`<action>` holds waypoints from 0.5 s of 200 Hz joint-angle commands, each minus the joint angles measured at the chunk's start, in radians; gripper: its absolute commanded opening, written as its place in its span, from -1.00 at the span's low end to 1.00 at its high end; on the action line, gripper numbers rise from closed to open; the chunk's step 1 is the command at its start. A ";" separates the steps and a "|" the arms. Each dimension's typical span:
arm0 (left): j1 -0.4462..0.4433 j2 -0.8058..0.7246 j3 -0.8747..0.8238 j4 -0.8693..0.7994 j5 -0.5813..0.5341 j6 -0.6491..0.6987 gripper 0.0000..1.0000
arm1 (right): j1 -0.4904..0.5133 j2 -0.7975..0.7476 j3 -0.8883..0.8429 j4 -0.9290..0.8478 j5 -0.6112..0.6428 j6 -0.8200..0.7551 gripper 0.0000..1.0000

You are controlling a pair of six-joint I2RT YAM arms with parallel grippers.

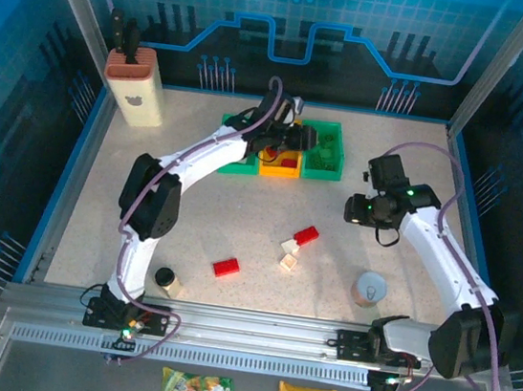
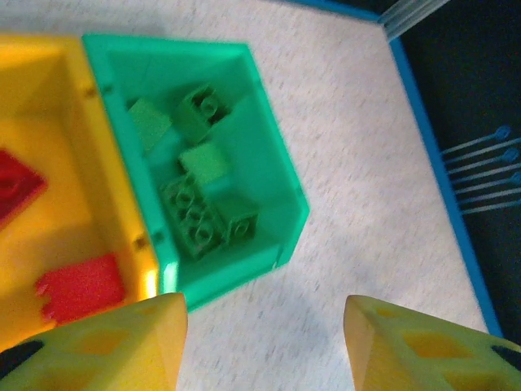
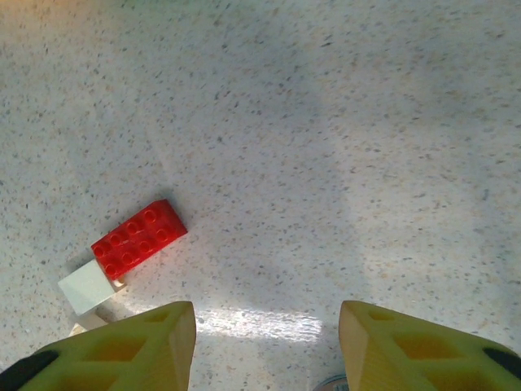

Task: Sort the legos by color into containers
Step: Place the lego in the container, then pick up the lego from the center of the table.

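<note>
Over the bins [image 2: 273, 163], left end effector [image 2: 264, 322] agape

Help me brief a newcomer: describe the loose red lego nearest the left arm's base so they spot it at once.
Find the small dark-capped jar at the near left of the table, by the left arm's base. Just right of it, slightly farther back, a red lego lies flat. The other loose red lego has cream-white bricks next to it; this one lies alone.
</note>
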 commanded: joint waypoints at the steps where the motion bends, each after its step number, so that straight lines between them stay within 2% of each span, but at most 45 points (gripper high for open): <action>1: -0.008 -0.091 -0.097 -0.138 -0.006 0.087 0.09 | 0.049 0.034 0.001 0.013 -0.003 0.026 0.02; 45: -0.004 -0.222 -0.270 -0.227 -0.046 0.160 0.11 | 0.120 0.104 0.009 0.027 0.000 0.041 0.02; 64: 0.012 -0.259 -0.325 -0.245 -0.024 0.169 0.11 | 0.148 0.132 0.010 0.034 0.003 0.064 0.05; 100: 0.074 -0.331 -0.387 -0.309 0.013 0.208 0.11 | 0.191 0.171 -0.027 0.106 -0.036 0.285 0.22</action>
